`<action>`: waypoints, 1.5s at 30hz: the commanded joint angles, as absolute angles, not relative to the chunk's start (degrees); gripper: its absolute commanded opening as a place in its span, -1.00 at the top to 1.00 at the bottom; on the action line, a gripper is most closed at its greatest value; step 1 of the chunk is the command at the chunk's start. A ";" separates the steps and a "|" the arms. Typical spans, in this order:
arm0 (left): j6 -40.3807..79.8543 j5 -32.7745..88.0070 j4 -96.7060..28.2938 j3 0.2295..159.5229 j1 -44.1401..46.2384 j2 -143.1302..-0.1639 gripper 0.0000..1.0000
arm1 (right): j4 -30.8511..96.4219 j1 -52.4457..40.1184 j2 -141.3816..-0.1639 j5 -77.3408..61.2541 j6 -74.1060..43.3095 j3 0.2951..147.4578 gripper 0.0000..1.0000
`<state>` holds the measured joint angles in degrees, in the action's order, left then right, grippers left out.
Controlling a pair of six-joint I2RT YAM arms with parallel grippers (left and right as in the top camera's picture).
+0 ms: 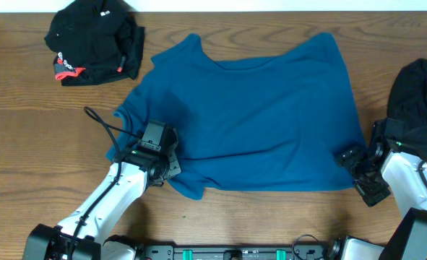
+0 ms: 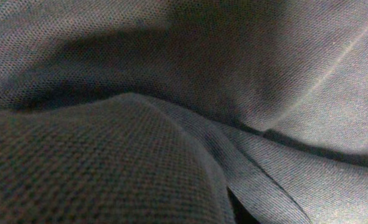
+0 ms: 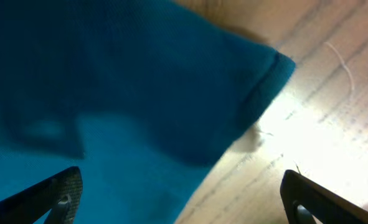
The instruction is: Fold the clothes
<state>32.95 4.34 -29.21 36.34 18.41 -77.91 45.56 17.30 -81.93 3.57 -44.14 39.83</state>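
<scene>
A brown wooden table point(image 1: 25, 144) carries a large teal-blue short-sleeved shirt point(image 1: 256, 123) at centre, a crumpled black red-and-white-trimmed garment point(image 1: 94, 40) at ten o'clock, and a plain dark garment point(image 1: 419, 90) at three o'clock.

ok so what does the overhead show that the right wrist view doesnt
Only overhead: the whole teal shirt spread out, a black garment with red-and-white trim at the far left, a dark garment at the right edge, and the left tool on the shirt's lower-left edge. Only right wrist: close up, the right tool with fingers wide apart, gripping nothing, by a shirt corner. Both: the shirt, the wooden table and the right tool.
</scene>
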 commanded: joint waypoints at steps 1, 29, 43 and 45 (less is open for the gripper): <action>32.82 4.08 -29.50 37.54 18.11 -77.67 0.59 | 43.72 17.72 -82.08 3.68 -45.47 38.68 -0.99; 32.80 4.08 -29.52 37.54 18.11 -77.67 0.61 | 38.22 17.72 -82.11 3.60 -48.42 34.48 0.60; 32.86 4.08 -40.49 42.30 18.13 -70.13 0.88 | 44.51 17.56 -77.97 4.51 -46.17 38.37 0.98; 33.28 4.08 -42.54 43.40 18.11 -68.38 0.88 | 45.89 17.54 -76.12 4.43 -45.39 39.03 0.98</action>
